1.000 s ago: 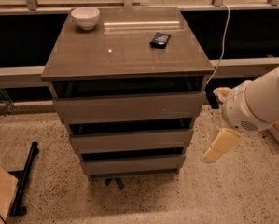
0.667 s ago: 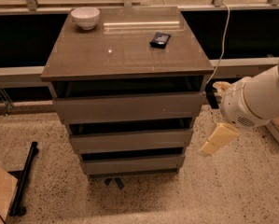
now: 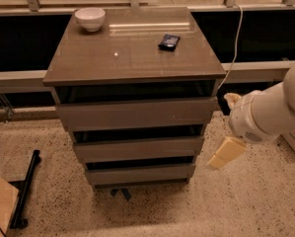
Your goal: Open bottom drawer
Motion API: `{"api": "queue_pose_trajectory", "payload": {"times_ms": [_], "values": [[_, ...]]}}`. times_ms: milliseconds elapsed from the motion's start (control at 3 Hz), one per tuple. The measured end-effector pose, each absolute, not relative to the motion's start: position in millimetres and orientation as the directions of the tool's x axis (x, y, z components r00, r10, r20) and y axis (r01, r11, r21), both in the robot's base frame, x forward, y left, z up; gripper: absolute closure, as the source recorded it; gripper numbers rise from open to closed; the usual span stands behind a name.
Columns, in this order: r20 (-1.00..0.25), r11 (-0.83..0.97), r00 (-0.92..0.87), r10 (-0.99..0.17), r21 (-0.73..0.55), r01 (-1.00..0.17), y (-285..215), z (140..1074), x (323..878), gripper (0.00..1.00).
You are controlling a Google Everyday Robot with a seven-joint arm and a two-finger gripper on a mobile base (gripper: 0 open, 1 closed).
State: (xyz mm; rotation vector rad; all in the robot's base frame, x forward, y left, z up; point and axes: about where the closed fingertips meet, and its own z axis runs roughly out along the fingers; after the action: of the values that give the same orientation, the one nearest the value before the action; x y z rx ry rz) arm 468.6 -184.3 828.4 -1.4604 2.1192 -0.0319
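- Right of the cabinet (image 3: 137,132), the gripper (image 3: 226,153) hangs low on the white arm (image 3: 270,115), about level with the middle drawer (image 3: 137,148) and pointing down and to the left.
- Against a second ago, it has edged a touch closer to the cabinet's right side; the shift is slight.
- It is not touching anything, with speckled floor (image 3: 245,201) showing between it and the cabinet.
- Released or clenched? Wide open, and it grasps nothing.
- Bottom drawer (image 3: 139,173) is lowest of the three, right down by the floor. Its front has not moved since the earlier frames and a dark gap shows above it.
- Top drawer (image 3: 137,113) and the middle one are also unchanged, each with a dark gap above it.
- Up on the counter (image 3: 132,58), the bowl (image 3: 90,19) sits at the back left corner and the dark object (image 3: 168,42) right of centre, well apart, both where they were.
- A white cable (image 3: 234,43) drops past the counter's right edge, just behind the arm.
- For room to move, open floor lies in front of the cabinet and to its right.
- On the left, a black stand (image 3: 23,191) lies on the floor, well clear of the drawers.
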Motion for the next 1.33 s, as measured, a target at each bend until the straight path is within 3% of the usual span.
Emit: {"api": "queue_pose_trajectory", "payload": {"times_ms": [667, 1333], "values": [[-0.491, 0.478, -0.292, -0.821, -0.309, -0.822, -173, 723, 486, 0.00], [-0.530, 0.521, -0.359, -0.768, -0.192, -0.832, -186, 623, 497, 0.00]]}}
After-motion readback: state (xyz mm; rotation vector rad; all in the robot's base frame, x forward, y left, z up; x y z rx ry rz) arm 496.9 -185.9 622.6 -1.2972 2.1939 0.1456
